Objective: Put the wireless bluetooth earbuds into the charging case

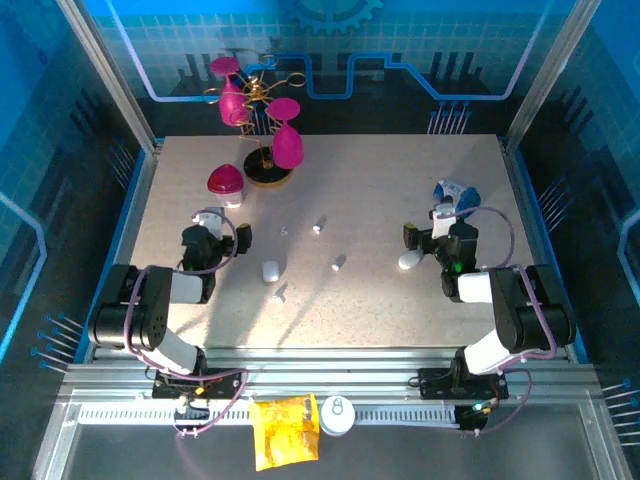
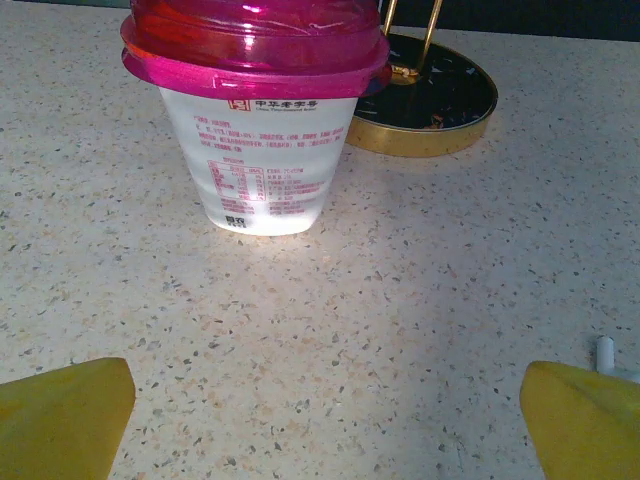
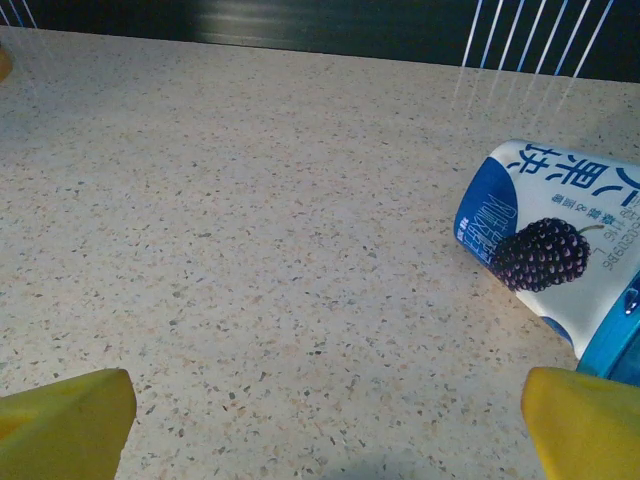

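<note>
Several tiny white earbuds lie loose mid-table: one (image 1: 319, 226), one (image 1: 338, 265), one (image 1: 280, 292), and a faint speck (image 1: 284, 232). A white pill-shaped case (image 1: 270, 270) rests between them, and a second white case (image 1: 408, 262) lies just in front of my right gripper (image 1: 432, 224). My left gripper (image 1: 224, 228) sits low at the left, open, with bare tabletop between its yellow fingertips (image 2: 70, 415). A small white stem (image 2: 605, 352) pokes out beside its right finger. In its wrist view my right gripper (image 3: 325, 425) is open too, over bare table.
A yoghurt cup with a pink lid (image 2: 268, 130) stands upright straight ahead of the left gripper. Behind it is the gold-rimmed base (image 2: 435, 95) of a stand holding pink cups (image 1: 262, 110). A blue-and-white cup (image 3: 555, 240) lies on its side by the right gripper.
</note>
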Robot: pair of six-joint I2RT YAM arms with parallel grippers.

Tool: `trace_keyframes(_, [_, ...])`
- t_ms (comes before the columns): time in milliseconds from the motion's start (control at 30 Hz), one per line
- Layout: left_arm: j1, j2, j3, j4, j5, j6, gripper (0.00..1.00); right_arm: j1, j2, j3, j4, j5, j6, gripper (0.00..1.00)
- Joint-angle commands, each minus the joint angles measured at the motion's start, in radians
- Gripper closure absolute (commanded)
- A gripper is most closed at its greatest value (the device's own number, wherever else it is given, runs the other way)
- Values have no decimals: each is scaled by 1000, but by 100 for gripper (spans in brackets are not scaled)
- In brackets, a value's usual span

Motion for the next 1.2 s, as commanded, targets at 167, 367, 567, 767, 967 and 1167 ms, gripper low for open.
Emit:
trace_keyframes(167, [5,3,17,36,19,-2,1,-6,5,9,17,-3,-13,0])
trace_keyframes(367, [5,2,16,36,19,-2,0,-6,6,9,17,-3,-13,0])
trace_keyframes(567, [5,2,16,35,20,-2,1,-6,6,9,14,-3,-13,0])
trace_keyframes(767, [5,2,17,35,20,-2,1,-6,6,10,14,-3,-12,0])
trace_keyframes(967, [3,-18,-1,55,1,-6,1,-6,0,2,25,-7,-13,0])
trace_keyframes(1167, [-66,-253,-34,-88,-90,59,1,17,-164,19,-158,25,-16,0])
